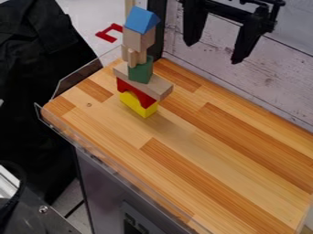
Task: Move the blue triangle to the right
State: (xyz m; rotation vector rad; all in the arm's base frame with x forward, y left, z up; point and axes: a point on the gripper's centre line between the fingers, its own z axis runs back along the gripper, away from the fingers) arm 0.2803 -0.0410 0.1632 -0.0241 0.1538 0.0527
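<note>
the pincer [214,53] is hanging wide open, gripping nothing; off to its side, the blue triangle [142,20] is topping a block tower [140,72].

Blue triangle [141,20] above green block [140,71]

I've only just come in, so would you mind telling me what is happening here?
The robot's gripper hangs open and empty, to the right of a block tower in the view. The blue triangle, meant to move right, sits atop that tower, whose base is a yellow block on the wooden tabletop. Nothing is being held at this moment.
</note>
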